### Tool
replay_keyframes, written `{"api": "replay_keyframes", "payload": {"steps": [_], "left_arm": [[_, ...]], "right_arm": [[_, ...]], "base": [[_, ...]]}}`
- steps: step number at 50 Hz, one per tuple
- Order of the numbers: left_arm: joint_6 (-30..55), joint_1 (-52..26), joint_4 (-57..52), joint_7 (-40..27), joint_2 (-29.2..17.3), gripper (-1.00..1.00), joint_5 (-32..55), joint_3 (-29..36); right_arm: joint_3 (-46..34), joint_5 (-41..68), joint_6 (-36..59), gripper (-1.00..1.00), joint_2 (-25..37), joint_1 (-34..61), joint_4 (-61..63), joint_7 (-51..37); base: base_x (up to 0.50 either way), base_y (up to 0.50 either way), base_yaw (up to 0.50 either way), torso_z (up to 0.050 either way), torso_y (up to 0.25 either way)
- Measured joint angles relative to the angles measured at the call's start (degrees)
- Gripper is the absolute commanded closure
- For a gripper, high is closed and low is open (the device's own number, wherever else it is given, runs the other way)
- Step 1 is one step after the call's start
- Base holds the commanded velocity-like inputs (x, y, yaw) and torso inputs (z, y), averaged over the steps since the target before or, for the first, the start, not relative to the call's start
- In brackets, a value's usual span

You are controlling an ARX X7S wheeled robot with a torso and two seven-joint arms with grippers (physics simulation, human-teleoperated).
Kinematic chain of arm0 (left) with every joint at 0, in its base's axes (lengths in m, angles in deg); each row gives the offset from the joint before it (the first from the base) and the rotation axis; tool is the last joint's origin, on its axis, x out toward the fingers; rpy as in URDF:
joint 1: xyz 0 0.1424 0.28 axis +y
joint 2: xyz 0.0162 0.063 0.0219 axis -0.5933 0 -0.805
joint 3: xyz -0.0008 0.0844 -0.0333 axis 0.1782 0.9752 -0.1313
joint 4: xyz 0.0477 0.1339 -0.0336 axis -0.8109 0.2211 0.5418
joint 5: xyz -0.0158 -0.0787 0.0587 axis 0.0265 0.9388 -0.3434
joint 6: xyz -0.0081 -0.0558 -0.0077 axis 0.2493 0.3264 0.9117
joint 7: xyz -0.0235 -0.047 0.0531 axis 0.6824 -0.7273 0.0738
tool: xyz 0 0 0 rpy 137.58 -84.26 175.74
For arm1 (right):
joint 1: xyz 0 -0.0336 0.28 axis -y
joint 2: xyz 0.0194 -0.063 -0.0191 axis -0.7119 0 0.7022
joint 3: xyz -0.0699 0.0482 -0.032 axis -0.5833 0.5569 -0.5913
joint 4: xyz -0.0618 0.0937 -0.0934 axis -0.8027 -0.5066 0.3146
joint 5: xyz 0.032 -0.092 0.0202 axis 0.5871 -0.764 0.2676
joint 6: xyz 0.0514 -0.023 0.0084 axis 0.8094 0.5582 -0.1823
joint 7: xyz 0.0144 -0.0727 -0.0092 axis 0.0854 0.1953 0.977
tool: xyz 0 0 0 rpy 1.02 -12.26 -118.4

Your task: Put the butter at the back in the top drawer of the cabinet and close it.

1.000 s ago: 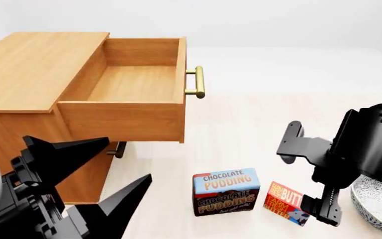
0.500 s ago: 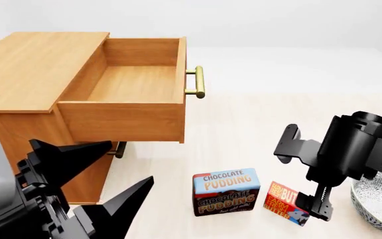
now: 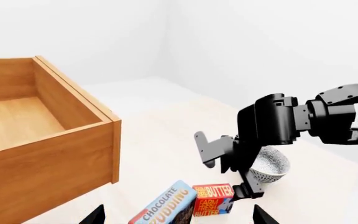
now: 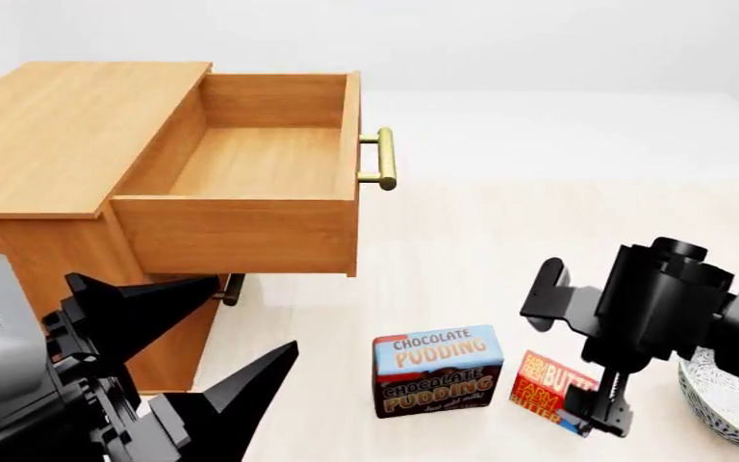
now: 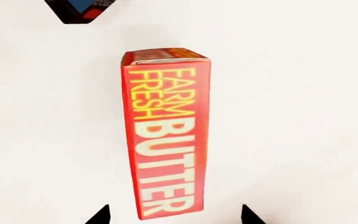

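A: The butter (image 4: 552,389) stands on the pale floor at the near right of the head view, just beside the chocolate pudding box (image 4: 437,371) on its left. Its red face reads "FARM FRESH BUTTER" in yellow and white.

B: And the right gripper (image 4: 600,409)?

A: It hangs directly over the box, pointing down. In the right wrist view the butter (image 5: 166,135) fills the middle of the frame, with the two dark fingertips (image 5: 99,215) showing on either side of its near end. The fingers are spread wider than the box and do not touch it. The left wrist view shows the same arm bent over the butter (image 3: 212,199), black links angled down.

B: The left gripper (image 4: 222,332)?

A: Low in the near left of the head view, its two black pointed fingers are parted, with nothing between them.

B: What lies behind?

A: A patterned white bowl (image 4: 726,397) sits at the right edge, near the right arm. Farther back and to the left stands the cabinet (image 4: 49,144), light-brown wood. Its top drawer (image 4: 254,173) is pulled well out, bare wood inside, its brass bar handle (image 4: 383,159) facing right. A second handle (image 4: 228,287) shows in shadow beneath it. Beyond that, a plain white wall.
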State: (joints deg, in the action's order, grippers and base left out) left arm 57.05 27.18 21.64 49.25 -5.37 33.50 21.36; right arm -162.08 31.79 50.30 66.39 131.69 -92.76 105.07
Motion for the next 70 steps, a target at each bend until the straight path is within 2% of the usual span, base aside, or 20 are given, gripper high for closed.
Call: {"api": "replay_keyframes", "payload": {"steps": [65,66,70], "left_arm": [[1.89,1.34,0.61,-0.07,2.3,-1.0,-0.75,-0.73],[1.91,1.36,0.61,-0.07,2.31,-1.0,-0.74,-0.75],[1.95,1.44,0.62,-0.09,2.33,-1.0,-0.71,-0.85]], "right_arm": [[2.02,-0.29,-8.83,-1.0,-0.87,-8.65,-9.84,0.71],[2.03,-0.32,-8.98,1.0,-0.96,-8.77,-10.12,0.79],[2.02,-1.12,-9.76,1.0,-1.17,-9.03,-11.23,0.57]], "base": [[0.0,0.0,0.0,0.0,0.0],[0.0,0.0,0.0,0.0,0.0],[0.0,0.0,0.0,0.0,0.0]]}}
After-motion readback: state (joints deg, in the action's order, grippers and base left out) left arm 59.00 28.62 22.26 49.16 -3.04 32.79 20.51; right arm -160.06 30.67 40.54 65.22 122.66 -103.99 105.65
